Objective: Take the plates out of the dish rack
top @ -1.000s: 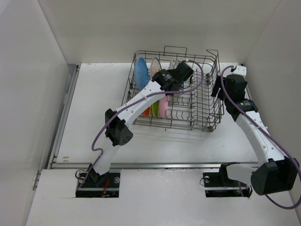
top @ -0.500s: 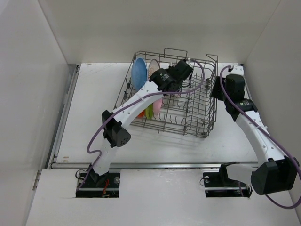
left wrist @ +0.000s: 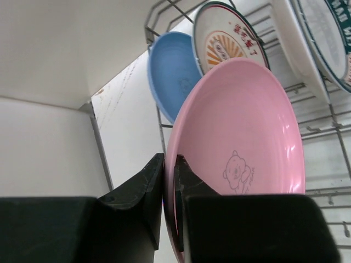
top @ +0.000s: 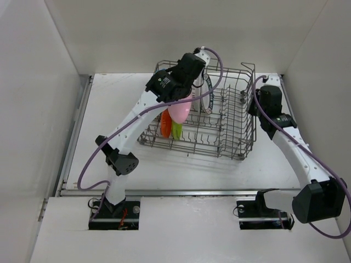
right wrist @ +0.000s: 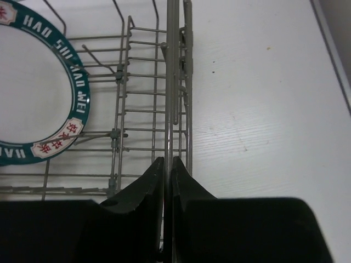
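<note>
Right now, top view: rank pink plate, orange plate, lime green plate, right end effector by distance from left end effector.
1. pink plate: held by the left end effector.
2. orange plate and lime green plate: in the dish rack, too close to call.
3. right end effector: far right.

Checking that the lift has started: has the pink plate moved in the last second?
Yes. Gripped by the left claw, the pink plate has risen and shifted left, toward the table's left rail, above the orange plate in the dish rack.
</note>
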You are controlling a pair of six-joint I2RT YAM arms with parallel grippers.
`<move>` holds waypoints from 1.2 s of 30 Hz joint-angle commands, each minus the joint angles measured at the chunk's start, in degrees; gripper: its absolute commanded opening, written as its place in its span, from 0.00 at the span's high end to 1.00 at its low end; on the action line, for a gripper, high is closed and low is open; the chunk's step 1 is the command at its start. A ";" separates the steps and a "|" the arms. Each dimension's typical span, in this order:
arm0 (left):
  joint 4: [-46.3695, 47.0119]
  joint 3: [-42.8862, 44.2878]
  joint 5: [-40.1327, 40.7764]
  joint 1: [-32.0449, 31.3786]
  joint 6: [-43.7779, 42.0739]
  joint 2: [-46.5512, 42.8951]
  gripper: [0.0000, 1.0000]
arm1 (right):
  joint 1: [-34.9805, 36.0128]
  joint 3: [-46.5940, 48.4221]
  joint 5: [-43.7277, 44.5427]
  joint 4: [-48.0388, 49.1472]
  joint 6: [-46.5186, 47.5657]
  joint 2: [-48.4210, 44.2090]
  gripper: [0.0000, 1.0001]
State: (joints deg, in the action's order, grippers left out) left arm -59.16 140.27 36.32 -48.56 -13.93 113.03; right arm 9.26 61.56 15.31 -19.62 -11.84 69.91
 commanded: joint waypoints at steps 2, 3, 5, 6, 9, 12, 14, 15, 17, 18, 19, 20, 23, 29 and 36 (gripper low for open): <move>4.14 0.89 1.57 2.93 -1.53 -7.37 1.00 | -0.64 2.42 7.62 4.06 3.40 0.66 1.00; 4.92 0.89 1.57 5.29 -1.53 -8.08 1.00 | -0.64 2.42 8.41 5.10 4.70 0.67 1.00; 5.54 0.89 0.78 8.29 -0.58 -10.10 1.00 | -0.64 2.42 10.61 8.35 6.55 2.24 1.00; 5.54 0.89 -1.49 12.04 0.13 -10.90 1.00 | -0.64 2.42 11.40 9.67 8.74 2.77 1.00; 4.93 -0.42 -6.50 20.82 4.34 -13.35 1.00 | -0.64 2.42 14.13 14.95 15.32 5.32 1.00; 2.47 -2.71 -15.02 28.14 9.86 -15.28 1.00 | -0.64 4.09 15.71 20.66 19.47 8.12 1.00; 1.77 -7.01 -23.08 35.43 12.43 -16.35 1.00 | -1.17 5.58 16.24 25.12 22.55 9.89 1.00; 1.76 -8.76 -26.09 37.72 13.22 -16.88 1.00 | -1.17 7.76 16.24 26.37 23.34 12.07 1.00; 4.56 -15.35 -34.24 43.26 13.93 -18.46 1.00 | -1.70 10.67 16.24 28.13 24.49 14.72 1.00; 5.45 -17.64 -36.38 44.85 13.93 -18.46 1.00 | -2.39 13.99 16.24 28.75 24.49 16.12 1.00; 6.32 -19.66 -37.97 46.08 13.93 -19.07 1.00 | -2.40 15.68 16.24 28.76 24.49 19.18 1.00; 7.03 -23.34 -39.46 48.53 13.93 -19.08 1.00 | -2.40 17.26 16.76 28.76 24.49 20.60 1.00; 10.28 -29.67 -45.53 52.41 14.72 -18.38 1.00 | -2.40 23.59 16.08 24.99 24.49 24.74 0.63; 20.65 -36.73 -54.33 61.47 17.01 -11.88 1.00 | -1.79 25.81 10.54 19.70 20.10 21.16 0.00; 28.29 -40.15 -55.31 63.49 13.23 -4.06 1.00 | 4.52 20.19 0.28 18.03 18.16 12.20 0.00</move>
State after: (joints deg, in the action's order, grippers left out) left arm -37.39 101.47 -15.55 14.79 0.34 110.06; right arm 10.07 83.50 22.72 -2.96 8.01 86.59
